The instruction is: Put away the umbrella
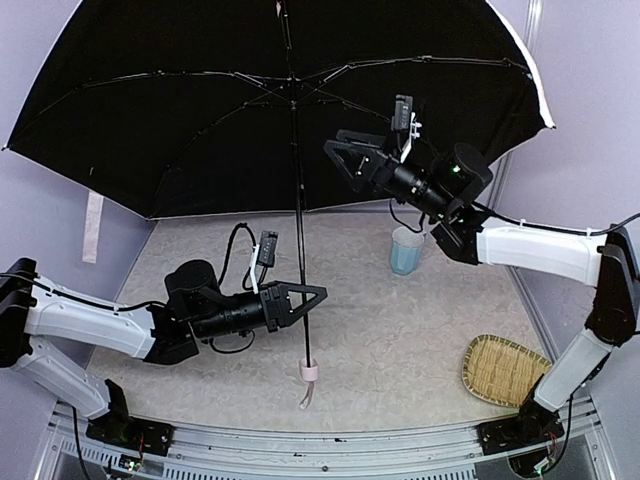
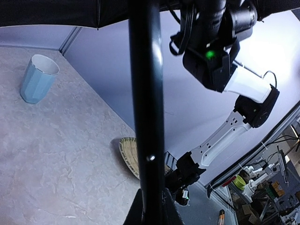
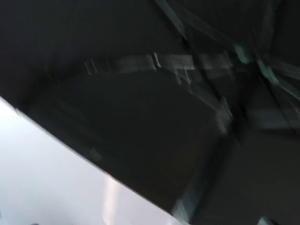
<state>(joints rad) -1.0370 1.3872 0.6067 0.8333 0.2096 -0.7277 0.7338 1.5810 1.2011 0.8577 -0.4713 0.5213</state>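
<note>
The umbrella (image 1: 200, 100) stands open and upright, its black lining facing me, with a pale rim at the right. Its thin black shaft (image 1: 299, 200) runs down to the small pink handle (image 1: 309, 372) with strap, near the table. My left gripper (image 1: 303, 297) is shut on the shaft low down. In the left wrist view the shaft (image 2: 146, 93) rises from between the fingers (image 2: 136, 211). My right gripper (image 1: 340, 160) is raised under the canopy right of the shaft, jaws apart and empty. The right wrist view is blurred and shows mostly lining (image 3: 140, 117) and ribs (image 3: 140, 63).
A light-blue cup (image 1: 406, 250) stands at the back right and also shows in the left wrist view (image 2: 37, 78). A woven bamboo tray (image 1: 505, 370) lies at the front right and shows in the left wrist view too (image 2: 127, 154). Purple walls enclose the table.
</note>
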